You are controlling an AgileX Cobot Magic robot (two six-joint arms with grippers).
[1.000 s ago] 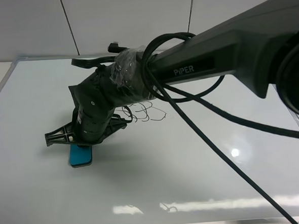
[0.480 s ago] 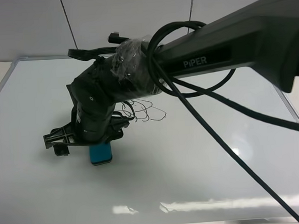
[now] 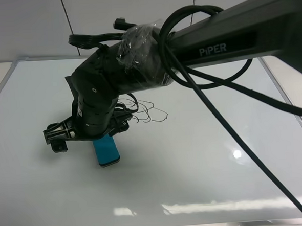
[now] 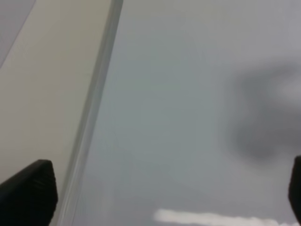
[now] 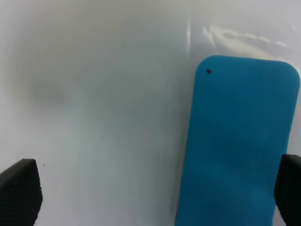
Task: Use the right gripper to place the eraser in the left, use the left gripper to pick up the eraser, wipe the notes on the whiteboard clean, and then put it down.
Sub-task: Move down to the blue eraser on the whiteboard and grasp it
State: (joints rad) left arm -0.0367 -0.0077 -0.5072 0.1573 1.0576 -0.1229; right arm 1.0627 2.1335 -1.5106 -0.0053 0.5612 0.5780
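Note:
A blue eraser [image 3: 106,150] lies flat on the whiteboard [image 3: 205,161], left of the middle. My right gripper [image 3: 86,135] reaches across and hovers just above it, jaws wide open and holding nothing. In the right wrist view the eraser [image 5: 240,141] sits between the spread fingertips [image 5: 19,188], close to one of them, and the gripper [image 5: 153,193] is not closed on it. Black scribbled notes [image 3: 147,111] lie right of the gripper, partly hidden by the arm. My left gripper [image 4: 162,193] is open and empty above the board; it is out of the exterior view.
The right arm [image 3: 213,42] and its hanging cables [image 3: 234,138] cross the board from the upper right. The left wrist view shows the board's metal frame edge [image 4: 91,127] with beige table [image 4: 42,84] beyond it.
The right gripper's wrist has turned and shifted slightly up. The eraser now shows further to the right under it, with more of its length exposed.

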